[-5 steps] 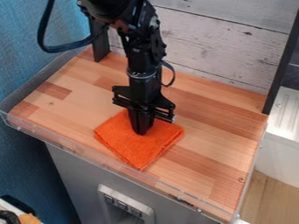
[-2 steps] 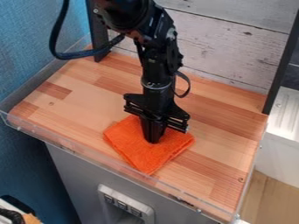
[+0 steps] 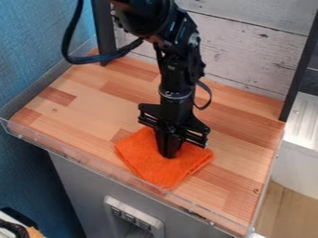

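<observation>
Camera view: so the black gripper is hanging down over the middle of the wooden top, tips on the orange cloth.
Gripper: its two fingers are looking pressed together, pointing down; can't tell if they're pinching any fabric.
Orange cloth: it's lying nearly flat, one corner pointing at the front edge, with wood showing all around it.
Edges: a clear rim is running along the front, pretty near that corner; more wood is stretching off to the left and right.
Back: a whitewashed plank wall is standing behind, with a black post rising on the right and another black post at back left.
Hidden: the fingers are covering a bit of cloth, so the exact contact is staying hard to make out.
Cut off: the arm is running out past the top edge, and a dark item at lower left is getting cropped, too partial to name.
</observation>
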`<state>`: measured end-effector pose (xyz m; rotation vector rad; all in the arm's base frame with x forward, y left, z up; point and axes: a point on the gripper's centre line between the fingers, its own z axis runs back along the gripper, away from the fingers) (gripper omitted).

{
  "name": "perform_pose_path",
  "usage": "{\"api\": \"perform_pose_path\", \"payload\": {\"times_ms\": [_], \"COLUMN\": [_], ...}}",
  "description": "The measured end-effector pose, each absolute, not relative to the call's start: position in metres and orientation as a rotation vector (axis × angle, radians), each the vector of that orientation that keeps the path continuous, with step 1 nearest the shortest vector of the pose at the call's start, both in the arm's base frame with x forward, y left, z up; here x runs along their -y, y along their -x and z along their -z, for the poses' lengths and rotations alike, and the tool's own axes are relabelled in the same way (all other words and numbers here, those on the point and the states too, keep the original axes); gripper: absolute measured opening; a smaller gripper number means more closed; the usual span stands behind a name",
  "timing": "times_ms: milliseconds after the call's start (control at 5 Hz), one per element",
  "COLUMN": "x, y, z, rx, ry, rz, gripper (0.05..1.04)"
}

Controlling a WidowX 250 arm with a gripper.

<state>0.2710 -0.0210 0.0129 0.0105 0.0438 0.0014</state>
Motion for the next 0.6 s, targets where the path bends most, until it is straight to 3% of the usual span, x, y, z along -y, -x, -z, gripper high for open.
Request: {"api": "perform_pose_path", "payload": {"times_ms": [400,600], "x": [-0.009,-0.031], "y": [-0.268,-0.270], "z": [-0.037,-0.052], "rx": [-0.037,-0.024], "ry": [-0.005,0.007], "rz": [0.020,0.020], "gripper": [0.795,0.997]}}
